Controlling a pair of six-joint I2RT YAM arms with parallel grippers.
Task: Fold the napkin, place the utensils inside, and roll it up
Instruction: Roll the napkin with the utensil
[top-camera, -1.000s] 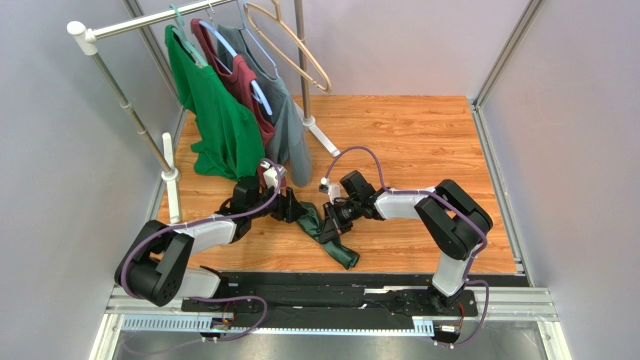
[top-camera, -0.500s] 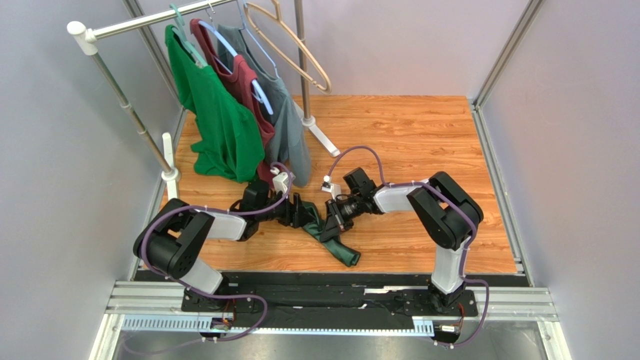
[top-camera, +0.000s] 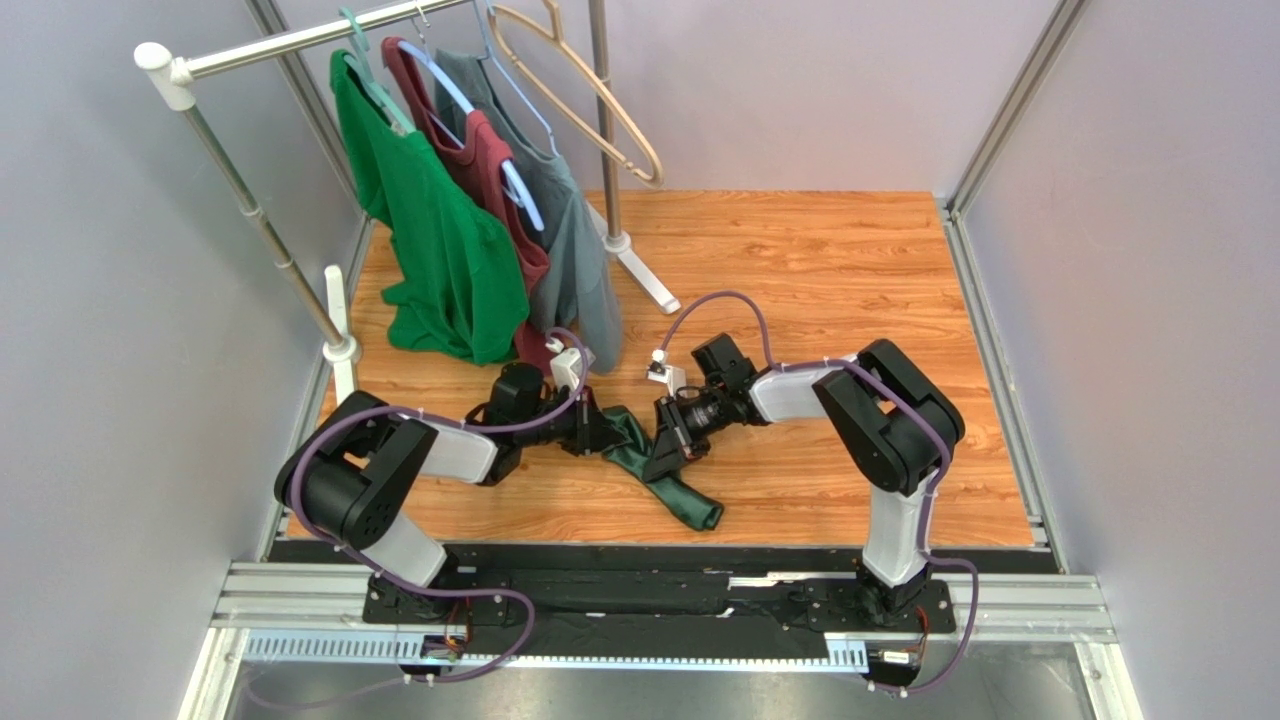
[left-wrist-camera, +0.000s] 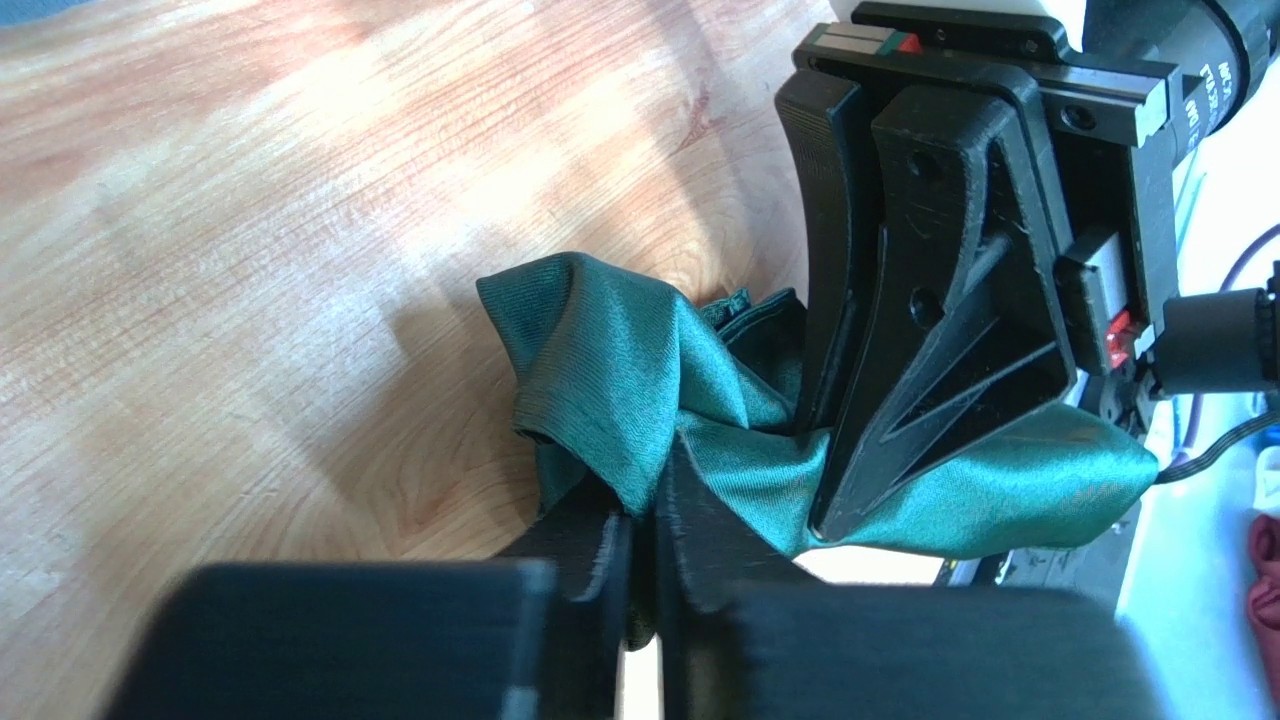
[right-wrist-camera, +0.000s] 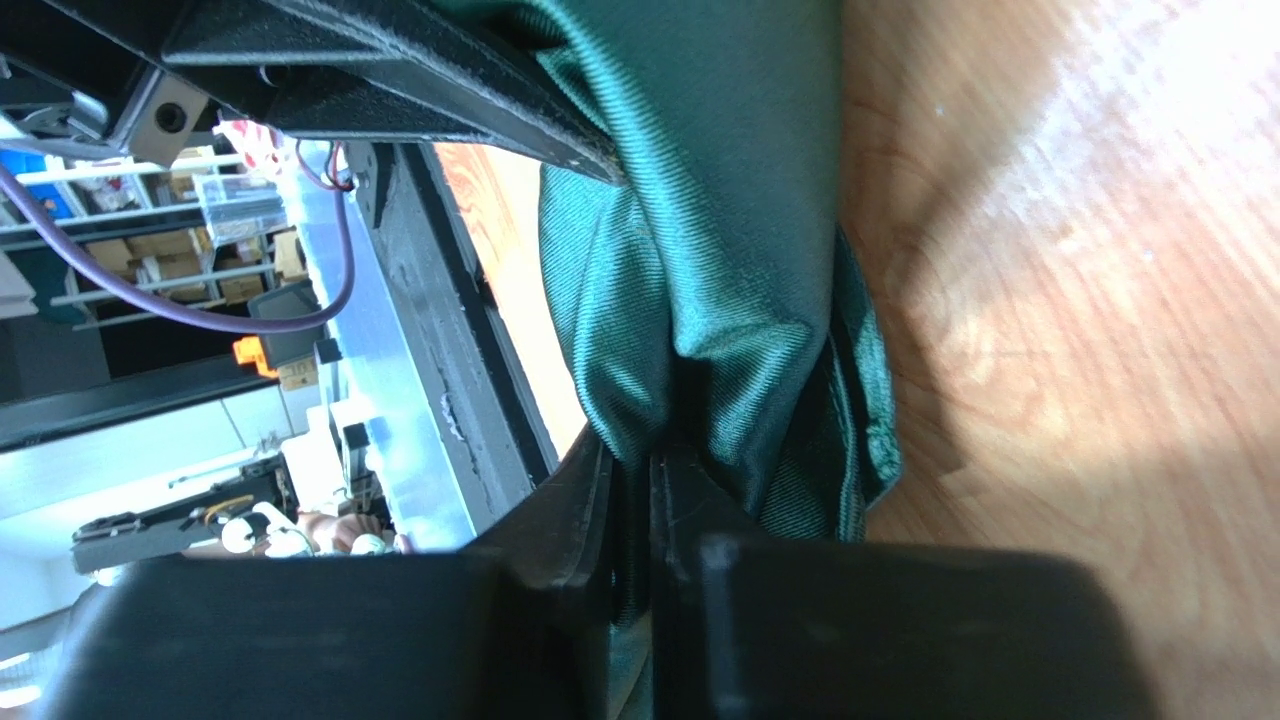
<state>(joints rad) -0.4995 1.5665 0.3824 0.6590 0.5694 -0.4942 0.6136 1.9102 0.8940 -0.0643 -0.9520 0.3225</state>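
From where I stood, the dark green napkin (top-camera: 672, 483) lay rolled into a long, narrow bundle on the wooden bench (top-camera: 842, 270), towards its near edge between the two arms. The left gripper (left-wrist-camera: 643, 518) was pinched tight on one gather of the cloth and the right gripper (right-wrist-camera: 649, 480) was clamped on a fold just beside it, the two almost nose to nose. I took that as a hold for keeping the cloth rolled up. The fork I could not see anywhere.
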